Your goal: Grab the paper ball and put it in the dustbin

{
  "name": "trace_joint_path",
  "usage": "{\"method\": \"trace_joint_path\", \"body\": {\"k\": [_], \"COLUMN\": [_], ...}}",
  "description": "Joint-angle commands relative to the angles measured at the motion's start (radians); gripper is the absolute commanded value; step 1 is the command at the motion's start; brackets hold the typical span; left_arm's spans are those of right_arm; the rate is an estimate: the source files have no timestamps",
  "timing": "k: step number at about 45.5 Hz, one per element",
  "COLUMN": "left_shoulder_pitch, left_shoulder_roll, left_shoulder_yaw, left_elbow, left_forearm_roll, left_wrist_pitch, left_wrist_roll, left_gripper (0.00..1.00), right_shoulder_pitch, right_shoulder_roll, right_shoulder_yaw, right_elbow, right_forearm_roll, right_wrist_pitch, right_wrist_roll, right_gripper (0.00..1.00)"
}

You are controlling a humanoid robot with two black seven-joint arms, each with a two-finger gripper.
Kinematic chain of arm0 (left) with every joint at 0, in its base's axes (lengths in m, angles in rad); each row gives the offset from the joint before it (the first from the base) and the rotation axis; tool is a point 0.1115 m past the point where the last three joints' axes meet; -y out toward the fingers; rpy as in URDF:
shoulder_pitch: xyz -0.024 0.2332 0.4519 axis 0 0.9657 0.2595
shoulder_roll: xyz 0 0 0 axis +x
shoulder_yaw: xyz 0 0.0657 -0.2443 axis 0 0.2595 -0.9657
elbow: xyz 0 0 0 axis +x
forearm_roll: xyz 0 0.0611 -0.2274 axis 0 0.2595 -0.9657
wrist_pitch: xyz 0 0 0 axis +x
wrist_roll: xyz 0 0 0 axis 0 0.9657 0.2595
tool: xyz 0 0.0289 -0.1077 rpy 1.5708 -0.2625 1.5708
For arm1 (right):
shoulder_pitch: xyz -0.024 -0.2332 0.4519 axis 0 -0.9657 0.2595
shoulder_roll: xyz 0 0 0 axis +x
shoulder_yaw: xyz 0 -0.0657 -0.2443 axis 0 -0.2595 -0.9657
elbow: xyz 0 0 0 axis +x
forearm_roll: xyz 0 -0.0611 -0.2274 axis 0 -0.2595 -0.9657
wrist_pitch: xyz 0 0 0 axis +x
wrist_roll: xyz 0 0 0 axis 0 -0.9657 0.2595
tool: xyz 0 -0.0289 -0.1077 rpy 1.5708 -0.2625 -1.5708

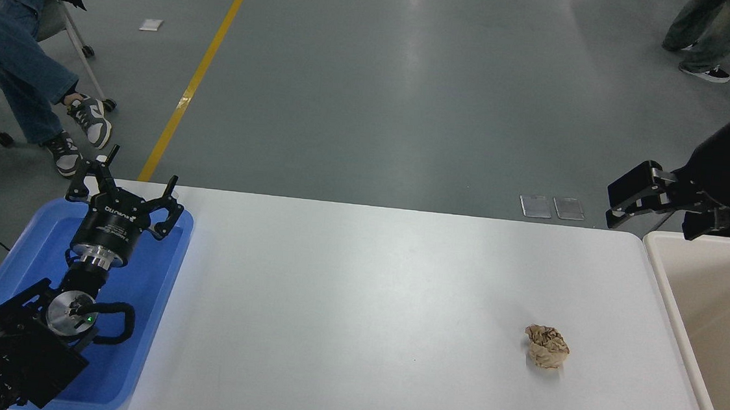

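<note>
Grey workshop floor is seen beyond a white table (357, 308), on which the paper ball (546, 347) lies alone, just left of the dustbin (659, 274), presumably set close so the carry stays short. Well above and beyond the ball, past the bin's far corner, the right gripper (619, 200) is held with fingers spread and empty. Far left of the bin, the left gripper (123, 194) is parked over a blue tray (154, 319), its fingers splayed.
</note>
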Motion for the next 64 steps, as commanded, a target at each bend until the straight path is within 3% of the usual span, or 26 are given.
{"method": "trace_joint_path", "body": {"k": [1, 44, 55, 64], "left_shoulder_pitch": [0.000, 0.000, 0.000, 0.000], "left_shoulder_roll": [0.000, -0.002, -0.002, 0.000], "left_shoulder_yaw": [0.000, 0.000, 0.000, 0.000], "left_elbow": [0.000, 0.000, 0.000, 0.000], "left_forearm_roll": [0.000, 0.000, 0.000, 0.000], "left_wrist_pitch": [0.000, 0.000, 0.000, 0.000], "left_wrist_roll": [0.000, 0.000, 0.000, 0.000], "left_gripper": [1.00, 1.00, 1.00, 1.00], "right_shoulder_pitch": [-0.059, -0.099, -0.289, -0.407], "right_shoulder_roll": [-0.001, 0.011, 0.079, 0.103], "right_shoulder_yaw": [0.007, 0.007, 0.016, 0.082], "right_elbow": [-0.059, -0.073, -0.124, -0.124], "right_forearm_roll": [0.023, 0.030, 0.026, 0.017], "right_wrist_pitch": [0.000, 0.000, -0.279, -0.377], "right_wrist_roll": [0.003, 0.003, 0.003, 0.006], "right_gripper": [1.00, 1.00, 1.00, 1.00]}}
